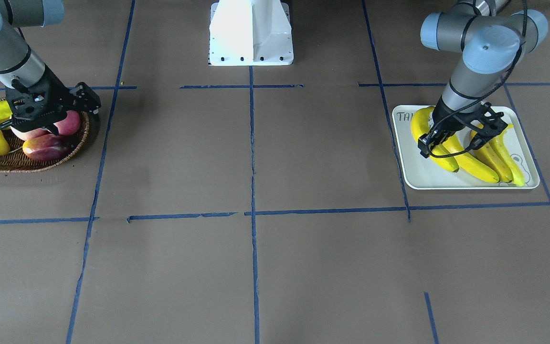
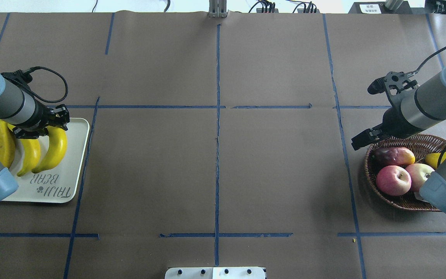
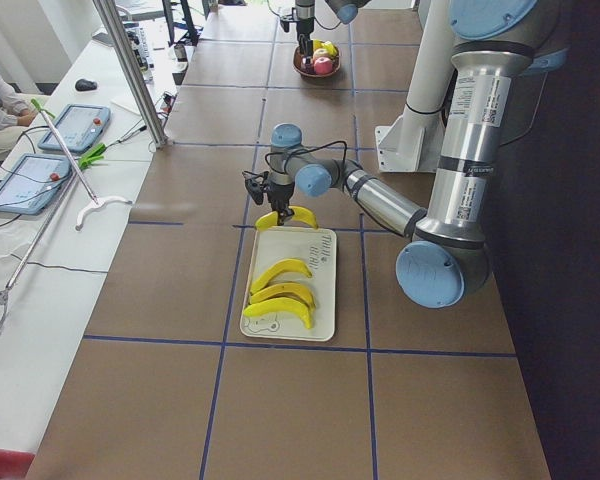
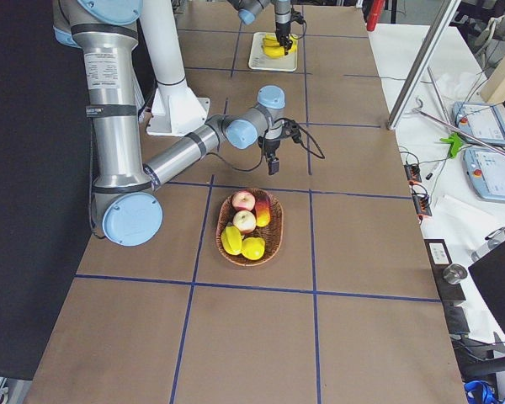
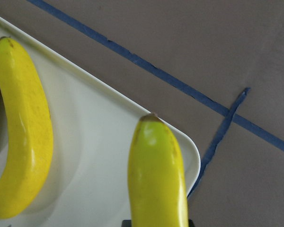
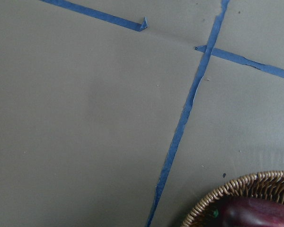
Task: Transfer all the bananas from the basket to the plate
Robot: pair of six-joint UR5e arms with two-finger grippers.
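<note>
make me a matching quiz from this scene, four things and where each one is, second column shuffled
Things:
1. three bananas
2. apples
3. left gripper
4. right gripper

Places:
a. over the plate, holding one banana
b. lying on the plate
c. over the table, next to the basket
d. in the basket

Pairs: 1-b, 2-d, 3-a, 4-c
</note>
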